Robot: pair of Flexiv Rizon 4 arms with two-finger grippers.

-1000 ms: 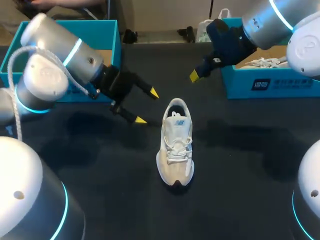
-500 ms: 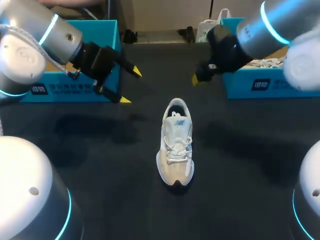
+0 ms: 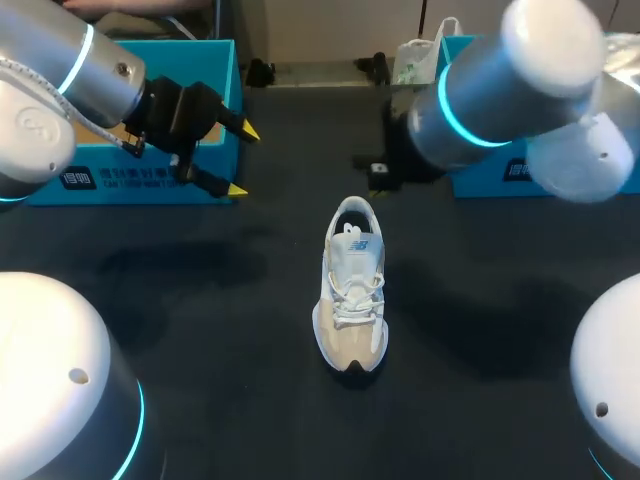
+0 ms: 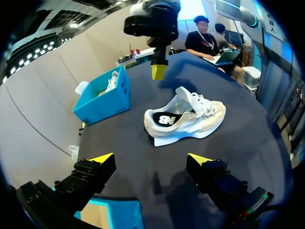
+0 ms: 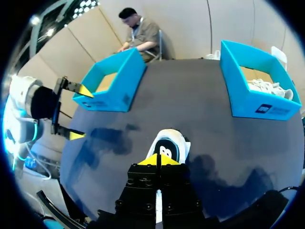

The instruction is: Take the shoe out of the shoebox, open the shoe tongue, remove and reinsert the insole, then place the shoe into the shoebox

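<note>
two blue shoeboxes stand on the dark counter [image 3: 200, 300], one at each far side. the left shoebox [image 3: 90, 185] is open at the top, its tan floor showing in the right wrist view. the right shoebox [image 5: 259, 107] holds a second shoe [image 5: 267, 87], white, lying inside with its laces uppermost.

there are two shoes in all. the shoe [image 3: 350, 285] out of the boxes is white and beige and stands on its sole near the middle of the counter, between the two boxes and apart from both. its heel points to the far edge, its toe toward the robot, and it is laced.

of the two grippers, the left gripper [image 3: 241, 160] hangs in front of the left shoebox, well apart from the shoe, its fingers spread wide with nothing between them. the right gripper [image 5: 157, 160] hangs above the counter just beyond the shoe's heel. its fingers are pressed together tip to tip, holding nothing, and in the right wrist view the heel opening shows just ahead of them.
</note>
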